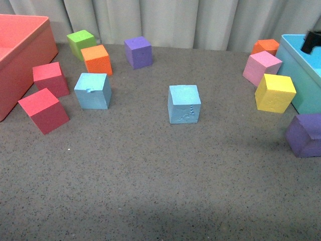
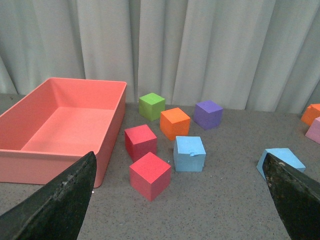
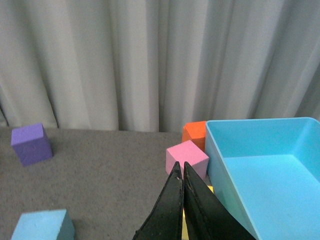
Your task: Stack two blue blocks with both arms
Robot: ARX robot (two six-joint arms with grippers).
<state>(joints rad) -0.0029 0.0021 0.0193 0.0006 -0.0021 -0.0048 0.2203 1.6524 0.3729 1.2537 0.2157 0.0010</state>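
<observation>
Two light blue blocks rest apart on the grey table. The one with embossed marks (image 1: 184,103) sits near the middle. The one with a small notch (image 1: 93,91) is to its left, beside two red cubes. My left gripper (image 2: 175,200) is open and holds nothing; the notched block (image 2: 189,153) lies ahead of it, and one finger (image 2: 295,200) partly covers the embossed block (image 2: 280,159). My right gripper (image 3: 180,167) is shut on nothing, raised near the turquoise bin (image 3: 260,165), with a blue block (image 3: 42,226) low at the side. A black arm part (image 1: 312,41) shows at far right.
A red bin (image 1: 20,55) stands at the left and the turquoise bin (image 1: 306,75) at the right. Red cubes (image 1: 44,109), a green cube (image 1: 81,42), an orange cube (image 1: 97,59) and a purple cube (image 1: 138,51) lie at the back left. Pink (image 1: 262,67), yellow (image 1: 274,92) and purple (image 1: 305,134) cubes lie at the right.
</observation>
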